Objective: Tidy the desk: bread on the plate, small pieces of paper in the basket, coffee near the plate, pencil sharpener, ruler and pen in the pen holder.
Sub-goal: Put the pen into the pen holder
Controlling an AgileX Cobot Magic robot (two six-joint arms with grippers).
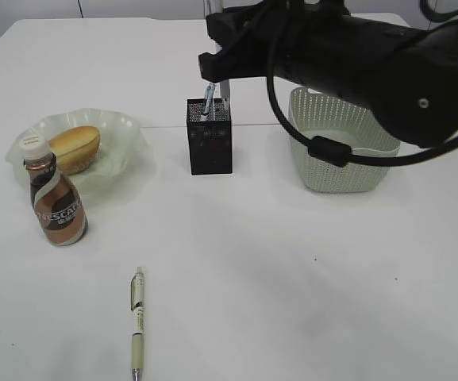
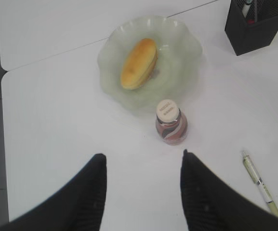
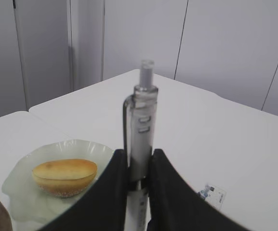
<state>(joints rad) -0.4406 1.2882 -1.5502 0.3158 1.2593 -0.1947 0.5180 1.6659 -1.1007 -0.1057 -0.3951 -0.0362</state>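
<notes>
Nearest the camera, a pen [image 1: 137, 321] lies alone on the desk [image 1: 292, 278], left of the middle. Its long axis runs near to far, tip end toward the near edge. In the left wrist view the same pen sits just right of the left gripper [image 2: 141, 192], whose jaws stand apart with nothing between them, hovering above bare tabletop. That arm looks the nearer one to this loose pen, so fetching it would most likely fall to the left side, with the jaws turned across the pen's length.

Farther back on the left, the coffee [image 1: 54, 202] stands upright just in front of the plate [image 1: 125, 131], close to its rim. The bread [image 1: 75, 148] lies on the plate.

Farther still, near the middle, stands the pen holder [image 1: 209, 143]. The right gripper [image 3: 138, 168] is above it, jaws clamped on a grey pen [image 3: 141, 125] held upright. In the exterior view this pen's lower end already seems to be inside the holder's opening. To the right of the holder sits the basket [image 1: 336, 171]; what it holds cannot be seen from here.
</notes>
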